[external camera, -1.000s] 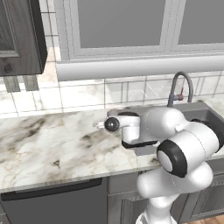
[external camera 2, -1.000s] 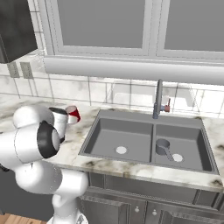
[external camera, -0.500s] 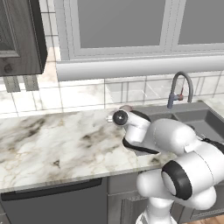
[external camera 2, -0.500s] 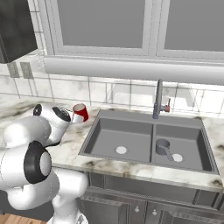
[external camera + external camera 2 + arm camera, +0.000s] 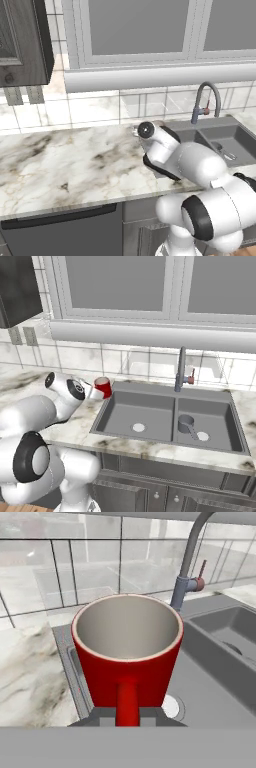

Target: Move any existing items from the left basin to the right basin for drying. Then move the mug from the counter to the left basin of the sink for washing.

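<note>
Mug upright in gripper, clenched on handle, over left basin edge; cup in right basin, 1st step likely done.

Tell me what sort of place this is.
A kitchen, rendered in simulation: a two-basin sink with an arched tap, a marble counter against a tiled wall, and a red mug.

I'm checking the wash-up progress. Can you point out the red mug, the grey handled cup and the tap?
red mug (image 5: 127,662), hand view, on its red front wall.
grey handled cup (image 5: 185,423), right base view, on its round body.
tap (image 5: 179,368), right base view, on its upright stem.
</note>
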You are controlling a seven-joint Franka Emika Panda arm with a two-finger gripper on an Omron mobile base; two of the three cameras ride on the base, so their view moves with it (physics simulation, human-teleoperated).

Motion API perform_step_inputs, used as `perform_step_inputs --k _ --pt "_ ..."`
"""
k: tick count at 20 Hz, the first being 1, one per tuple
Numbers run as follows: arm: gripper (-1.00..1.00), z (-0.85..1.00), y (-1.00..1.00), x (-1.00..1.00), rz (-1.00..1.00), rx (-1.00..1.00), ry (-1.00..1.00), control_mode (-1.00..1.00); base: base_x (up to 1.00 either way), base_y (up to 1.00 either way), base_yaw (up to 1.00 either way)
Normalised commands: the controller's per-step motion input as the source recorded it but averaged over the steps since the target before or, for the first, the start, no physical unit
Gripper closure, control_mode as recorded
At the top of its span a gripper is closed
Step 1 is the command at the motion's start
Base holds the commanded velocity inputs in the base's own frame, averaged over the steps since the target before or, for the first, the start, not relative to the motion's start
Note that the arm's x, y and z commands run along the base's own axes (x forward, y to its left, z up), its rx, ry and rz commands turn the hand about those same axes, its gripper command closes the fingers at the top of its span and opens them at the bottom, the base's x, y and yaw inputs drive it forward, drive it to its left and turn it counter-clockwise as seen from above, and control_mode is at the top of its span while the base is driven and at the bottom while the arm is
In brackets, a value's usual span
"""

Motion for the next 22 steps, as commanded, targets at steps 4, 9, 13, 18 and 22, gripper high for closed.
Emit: perform_step_inputs --k 4,9,13,18,22 --pt "1.0 -0.13 -0.44 -0.11 -0.1 0.0 0.0 -1.0 0.0 0.0 0.0" --pt "1.0 -0.18 -0.35 -0.01 -0.06 0.0 0.0 -1.0 0.0 0.0 0.0" --pt "1.0 -0.16 -0.26 0.0 0.0 0.0 0.0 -1.0 0.0 0.0 0.0" --pt "1.0 -0.21 -0.35 0.0 0.0 0.0 0.0 -1.0 0.0 0.0 0.0" --pt "1.0 -0.25 -0.33 0.0 0.0 0.01 0.0 -1.0 0.0 0.0 0.0"
